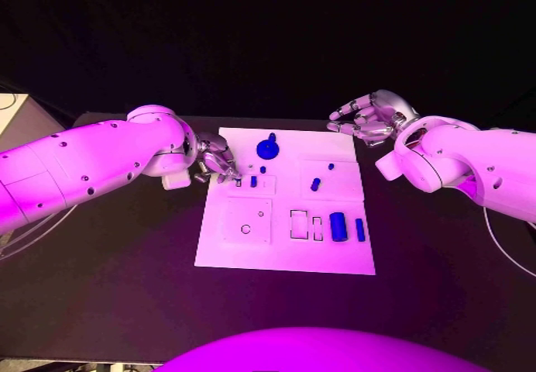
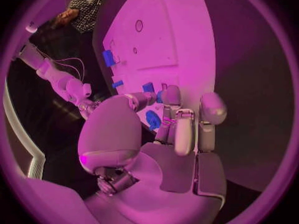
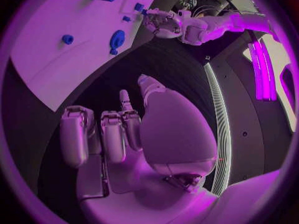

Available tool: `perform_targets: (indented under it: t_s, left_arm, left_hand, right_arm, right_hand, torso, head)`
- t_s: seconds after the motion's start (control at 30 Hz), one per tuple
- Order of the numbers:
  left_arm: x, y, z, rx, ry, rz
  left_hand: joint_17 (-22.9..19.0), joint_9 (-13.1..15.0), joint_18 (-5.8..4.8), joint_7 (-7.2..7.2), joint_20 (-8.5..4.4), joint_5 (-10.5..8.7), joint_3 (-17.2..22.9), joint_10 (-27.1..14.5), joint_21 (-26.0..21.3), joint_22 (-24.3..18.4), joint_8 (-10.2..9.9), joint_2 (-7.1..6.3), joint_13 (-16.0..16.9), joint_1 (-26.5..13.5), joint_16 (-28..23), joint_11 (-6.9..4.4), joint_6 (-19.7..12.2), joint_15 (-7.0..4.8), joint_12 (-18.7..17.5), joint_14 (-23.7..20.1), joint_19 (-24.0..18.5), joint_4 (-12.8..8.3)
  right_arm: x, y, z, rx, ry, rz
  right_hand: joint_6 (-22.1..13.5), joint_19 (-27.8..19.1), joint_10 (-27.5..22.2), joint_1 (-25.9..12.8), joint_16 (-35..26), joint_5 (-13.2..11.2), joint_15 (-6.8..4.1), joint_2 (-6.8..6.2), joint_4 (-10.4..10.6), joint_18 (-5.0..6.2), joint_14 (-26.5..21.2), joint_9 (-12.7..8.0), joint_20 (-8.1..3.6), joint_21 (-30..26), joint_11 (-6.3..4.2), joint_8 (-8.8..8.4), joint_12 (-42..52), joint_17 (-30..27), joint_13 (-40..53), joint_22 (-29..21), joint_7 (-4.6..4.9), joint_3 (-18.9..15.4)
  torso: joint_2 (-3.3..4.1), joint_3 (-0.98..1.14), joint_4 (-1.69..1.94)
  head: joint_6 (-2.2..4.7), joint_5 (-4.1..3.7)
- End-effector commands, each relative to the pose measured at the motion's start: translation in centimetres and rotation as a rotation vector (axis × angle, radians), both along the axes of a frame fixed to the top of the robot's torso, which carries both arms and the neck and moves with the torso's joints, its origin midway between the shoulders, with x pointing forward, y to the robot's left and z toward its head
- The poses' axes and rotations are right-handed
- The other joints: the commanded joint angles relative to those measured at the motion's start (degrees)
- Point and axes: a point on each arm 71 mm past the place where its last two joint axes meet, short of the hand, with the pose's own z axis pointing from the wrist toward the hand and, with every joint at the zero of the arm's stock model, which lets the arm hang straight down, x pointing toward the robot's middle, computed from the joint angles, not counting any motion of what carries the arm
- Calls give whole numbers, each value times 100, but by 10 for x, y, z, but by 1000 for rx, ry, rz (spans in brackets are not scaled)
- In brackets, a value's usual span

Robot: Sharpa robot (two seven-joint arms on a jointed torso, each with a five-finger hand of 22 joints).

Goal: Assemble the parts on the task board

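The white task board (image 1: 285,256) lies mid-table. My left hand (image 1: 214,161) is at its left edge, fingers bent down above the board beside two small blue parts (image 1: 253,181). Its fingers (image 2: 177,129) hide whether one is pinched. A blue knob-shaped part (image 1: 268,147) lies just right of that hand and appears between thumb and fingers (image 2: 152,119). Two small blue pegs (image 1: 315,184) stand in the right panel. A blue cylinder (image 1: 338,226) and a thin blue bar (image 1: 359,229) sit near the slots. My right hand (image 1: 369,116) hovers over the board's far right corner, fingers (image 3: 112,134) loosely bent, holding nothing.
The near left panel of the board has a round hole (image 1: 245,229). Empty rectangular slots (image 1: 300,224) lie beside the cylinder. Black table (image 1: 111,279) surrounds the board on all sides.
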Motion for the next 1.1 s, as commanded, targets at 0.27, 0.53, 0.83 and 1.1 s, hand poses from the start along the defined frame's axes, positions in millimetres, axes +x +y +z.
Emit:
perform_targets:
  t_s: [0.27, 0.53, 0.83, 1.1]
  left_arm:
    - [6, -4, 9, 2, 261, -93]
    - [17, -3, 12, 35, 304, -100]
    - [26, -8, 16, 77, 210, -94]
    - [28, -13, 18, 95, 102, -81]
  left_hand:
    - [1027, -12, -25, 2, -27, 29, 1188, -28, -29, -67, -1, 23, -14, -83, 1, -37, 14, -20, 9, 386, -56, -1232]
    - [985, -18, -24, 6, -25, 23, 1184, -42, -37, -77, -9, 35, -16, -93, -19, -31, 6, -16, 5, 365, -71, -1244]
    - [986, -20, -27, 8, -24, 22, 1181, -46, -30, -63, -12, 40, -16, -94, -19, -30, 3, -14, 6, 363, -68, -1256]
    - [995, -20, -29, 9, -23, 22, 1180, -45, -27, -57, -12, 41, -16, -96, -15, -29, 3, -13, 8, 367, -65, -1259]
  right_arm:
    - [1, 3, 0, -6, 0, 16]
    - [1, 4, 0, -6, 0, 17]
    - [2, 6, 0, -6, -1, 22]
    - [2, 7, -1, -5, -1, 23]
  right_hand:
    - [-29, 210, 140, -54, -38, 17, 10, -8, -2, 116, 472, 2, 3, -20, 10, 29, -17, 1075, 1080, 748, 2, 22]
    - [-29, 210, 140, -54, -38, 17, 10, -8, -2, 116, 472, 2, 3, -20, 10, 29, -17, 1075, 1080, 748, 2, 22]
    - [-29, 210, 140, -54, -38, 17, 10, -8, -2, 116, 472, 2, 3, -20, 10, 29, -17, 1075, 1080, 748, 2, 22]
    - [-32, 214, 156, -76, -38, 8, 5, -20, -6, 116, 475, 4, -2, -23, 6, 41, -2, 1081, 1091, 749, -2, 43]
  torso:
    - [5, 5, -5]
    - [9, 2, -5]
    - [4, 1, 18]
    - [-1, -5, 16]
  head:
    - [-4, 6]
    - [-15, -4]
    - [-57, 8]
    - [-71, 22]
